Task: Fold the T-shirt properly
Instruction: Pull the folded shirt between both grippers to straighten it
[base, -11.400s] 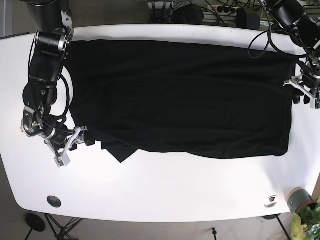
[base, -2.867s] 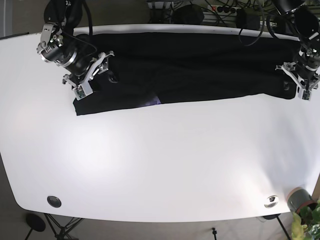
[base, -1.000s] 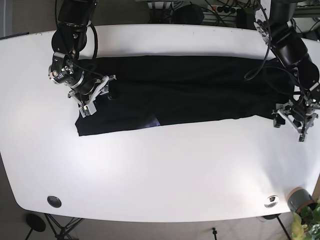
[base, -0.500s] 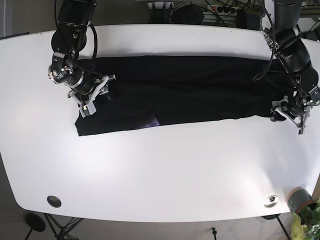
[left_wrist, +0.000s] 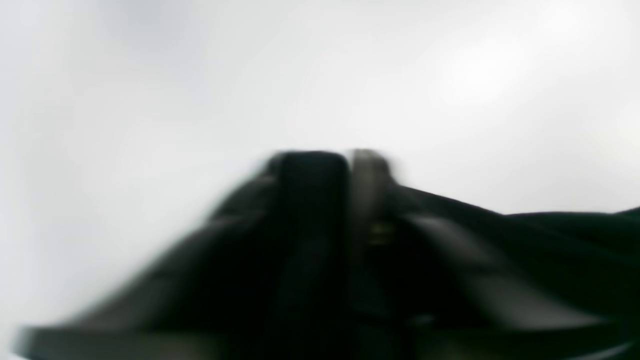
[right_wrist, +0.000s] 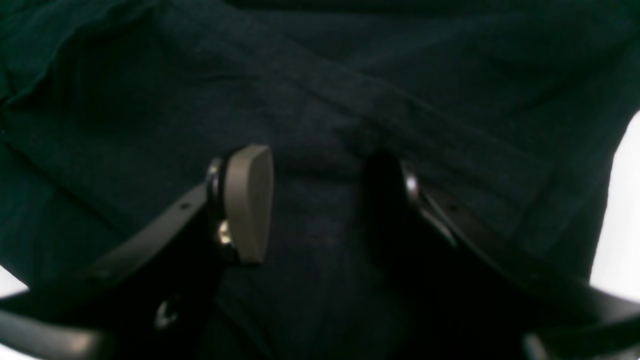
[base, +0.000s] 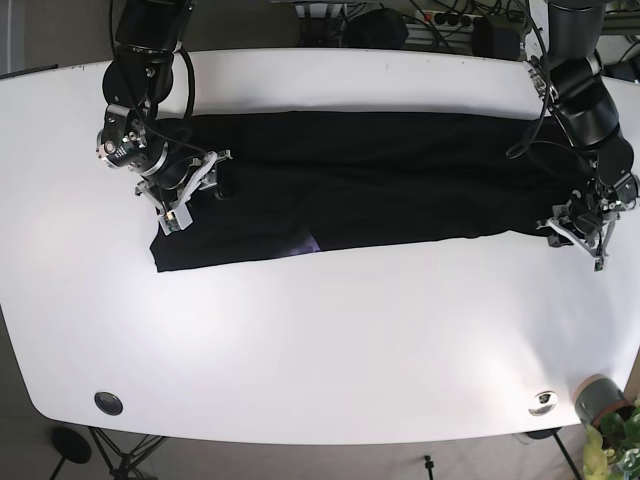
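Across upper frame, lying as a folded band: T-shirt (base: 370, 175); right gripper (base: 183, 192) spread over cloth, pinning; left gripper (base: 578, 226) seemingly clenched at hem.

White table (base: 330, 340), rounded corners. Black T-shirt (base: 380, 175) lying flat across far half as long folded band, nearly edge to edge, w/ small pale patch at near hem. Black round insert (base: 107, 403) near-left corner, silver fitting (base: 543, 399) near-right corner. Rest of top bare white.
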